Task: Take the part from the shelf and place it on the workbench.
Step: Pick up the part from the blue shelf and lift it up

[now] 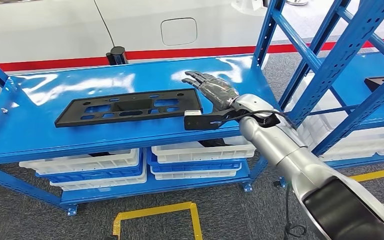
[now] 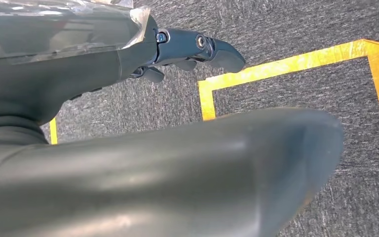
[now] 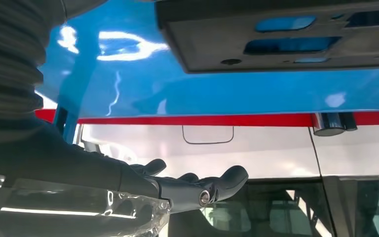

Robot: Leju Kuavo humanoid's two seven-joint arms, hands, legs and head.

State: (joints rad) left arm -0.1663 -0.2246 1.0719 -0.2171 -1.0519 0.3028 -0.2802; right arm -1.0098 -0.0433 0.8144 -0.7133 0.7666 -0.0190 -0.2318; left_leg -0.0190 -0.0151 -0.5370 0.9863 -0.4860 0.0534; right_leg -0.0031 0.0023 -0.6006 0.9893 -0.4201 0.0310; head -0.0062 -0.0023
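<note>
Black and flat, the part [image 1: 130, 107] lies lengthwise on the blue shelf [image 1: 45, 135] top, its right end near the shelf's front edge and just beside the right hand [image 1: 214, 90]. That hand hovers over bare blue surface between the part's end and the right upright [image 1: 265, 35], fingers spread and holding nothing. Over grey carpet and yellow floor tape [image 2: 296, 61], the left hand [image 2: 187, 52] hangs with fingers apart, empty.

Glossy blue shelf [image 1: 40, 135], flat black part [image 1: 130, 107] lying on top
</note>
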